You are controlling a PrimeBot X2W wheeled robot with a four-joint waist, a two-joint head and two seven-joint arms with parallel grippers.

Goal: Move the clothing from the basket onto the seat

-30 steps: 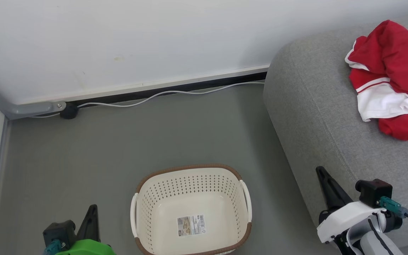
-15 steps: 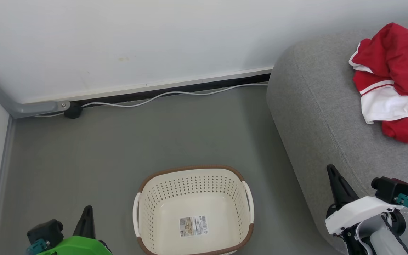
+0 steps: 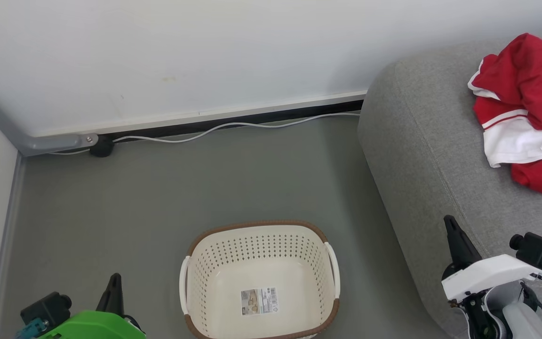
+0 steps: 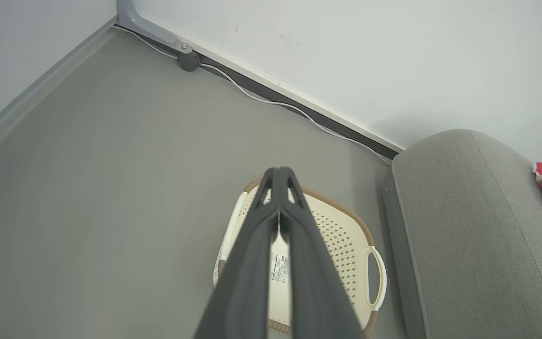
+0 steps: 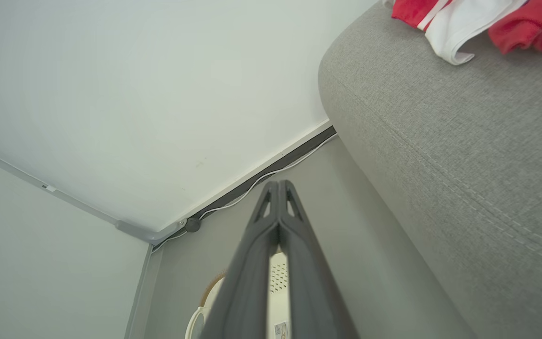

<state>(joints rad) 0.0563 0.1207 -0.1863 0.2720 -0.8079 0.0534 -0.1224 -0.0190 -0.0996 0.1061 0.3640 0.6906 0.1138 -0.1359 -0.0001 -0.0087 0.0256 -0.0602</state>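
At the bottom edge of the head view, both arms sit low. The left gripper [image 3: 114,281] is on its green wrist, fingers pressed together, holding nothing; the left wrist view confirms it, left gripper [image 4: 279,171] tips meeting over the basket. The right gripper [image 3: 450,220] has its fingers pressed together too and is empty, sitting in front of the sofa's side; in the right wrist view the tips [image 5: 278,183] close to a point.

Between the two arms, on the grey floor [image 3: 158,197], is the laundry basket [image 3: 257,223], upright. Its handles are left and right, so its long axis probably runs across the view. Inside there is only the label sticker [image 3: 259,301] on the bottom, no garment.

Right of the basket and apart from it is the grey sofa [image 3: 421,155], rounded end toward the wall. The clothing [image 3: 525,103] lies on the seat top as a crumpled red heap, well apart from both grippers, up and to the right of the right fingers. The right arm is clearly nearer.

The heap's long axis runs roughly near-to-far along the seat. It is too bunched to give a real heading; the white panel with red stripe trim faces the near side.

Judgement: transfer looks done, nothing left to pick.

Farthest back, a white cable [image 3: 233,125] runs along the wall base.
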